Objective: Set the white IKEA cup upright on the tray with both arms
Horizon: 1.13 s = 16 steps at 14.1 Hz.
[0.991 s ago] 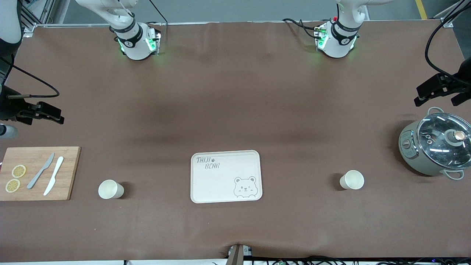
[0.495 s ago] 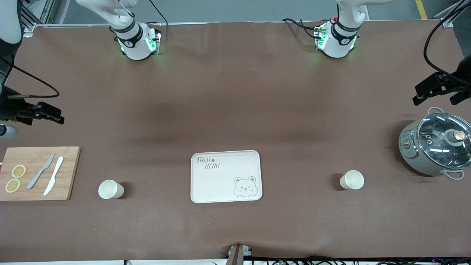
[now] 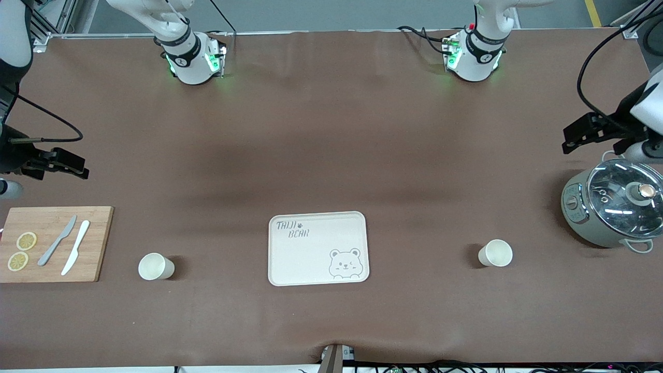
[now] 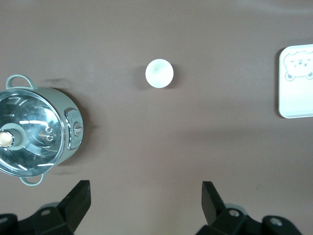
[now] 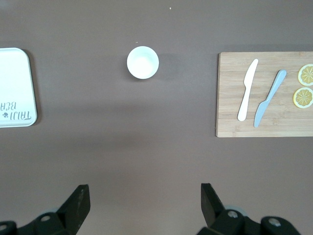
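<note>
The cream tray [image 3: 311, 259] printed with a bear lies near the front camera at mid-table. One white cup [image 3: 155, 266] stands upright beside it toward the right arm's end. A second white cup [image 3: 495, 253] stands upright toward the left arm's end. My left gripper [image 3: 568, 141] is open and empty, high over the table by the pot. Its wrist view shows its fingers wide apart [image 4: 145, 196], the cup [image 4: 159, 73] and the tray's edge [image 4: 293, 98]. My right gripper [image 3: 83, 167] is open and empty above the table by the cutting board. Its wrist view [image 5: 145, 198] shows the other cup [image 5: 143, 62] and the tray [image 5: 17, 78].
A grey-green pot with a glass lid [image 3: 614, 207] stands at the left arm's end. A wooden cutting board [image 3: 98, 243] with two knives [image 3: 67, 246] and two lemon slices [image 3: 22, 251] lies at the right arm's end.
My left gripper has moved a little toward the middle of the table, away from its end. My right gripper has shifted only slightly. The cups and tray have not moved.
</note>
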### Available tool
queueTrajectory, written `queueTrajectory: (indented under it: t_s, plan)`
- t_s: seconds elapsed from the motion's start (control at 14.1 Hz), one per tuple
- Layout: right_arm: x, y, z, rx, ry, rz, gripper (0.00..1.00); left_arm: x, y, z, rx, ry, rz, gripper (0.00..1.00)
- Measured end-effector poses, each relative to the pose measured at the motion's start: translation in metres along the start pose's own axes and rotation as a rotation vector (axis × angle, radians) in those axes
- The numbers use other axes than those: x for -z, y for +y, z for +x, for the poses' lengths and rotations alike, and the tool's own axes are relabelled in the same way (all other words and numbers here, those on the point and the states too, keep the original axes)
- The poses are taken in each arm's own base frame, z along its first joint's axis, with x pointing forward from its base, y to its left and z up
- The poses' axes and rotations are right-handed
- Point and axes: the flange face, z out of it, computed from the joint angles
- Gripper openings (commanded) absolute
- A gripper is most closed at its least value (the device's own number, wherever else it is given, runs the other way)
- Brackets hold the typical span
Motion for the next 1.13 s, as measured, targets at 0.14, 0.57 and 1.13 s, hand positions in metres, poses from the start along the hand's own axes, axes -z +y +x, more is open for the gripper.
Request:
queueTrajectory:
  t_s: [0.14, 0.57, 1.13]
  plan:
    - [-0.015, 0.004, 0.008, -0.005, -0.013, -0.001, 1.00, -0.021, -0.002, 0.011, 0.000, -0.031, 0.015, 1.00]
    - [-0.084, 0.023, 0.055, -0.032, 0.011, -0.004, 1.00, -0.108, -0.006, 0.052, -0.004, -0.122, 0.045, 1.00]
    - [-0.194, 0.026, 0.106, -0.030, 0.066, -0.007, 1.00, -0.211, -0.016, 0.098, -0.042, -0.120, 0.054, 1.00]
